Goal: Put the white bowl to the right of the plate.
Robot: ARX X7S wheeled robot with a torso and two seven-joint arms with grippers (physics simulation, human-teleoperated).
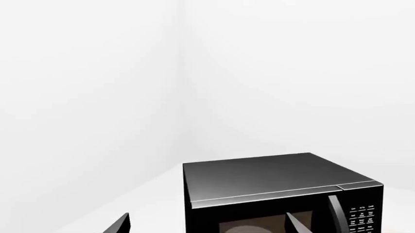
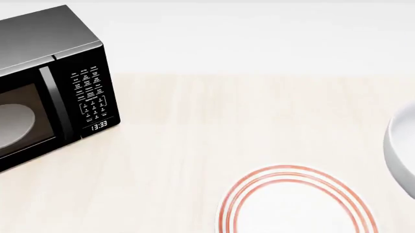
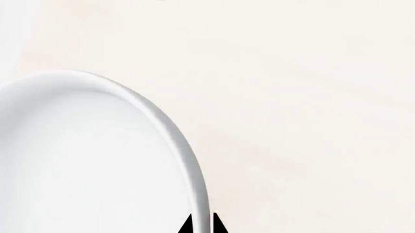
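The plate (image 2: 295, 204), flat and white with red-orange rings, lies on the pale wooden table at the lower middle right of the head view. The white bowl (image 2: 401, 150) shows at that view's right edge, to the right of the plate and cut off by the frame. In the right wrist view the bowl (image 3: 84, 160) fills the left part of the frame. My right gripper (image 3: 202, 224) is shut on its rim, one dark fingertip inside and one outside. My left gripper (image 1: 207, 225) is open and empty, facing the microwave. Neither gripper shows in the head view.
A black microwave (image 2: 45, 82) stands at the table's back left, door shut, with a pale dish seen through its window; it also shows in the left wrist view (image 1: 279, 189). The pale wooden table (image 2: 214, 126) runs back to a white wall.
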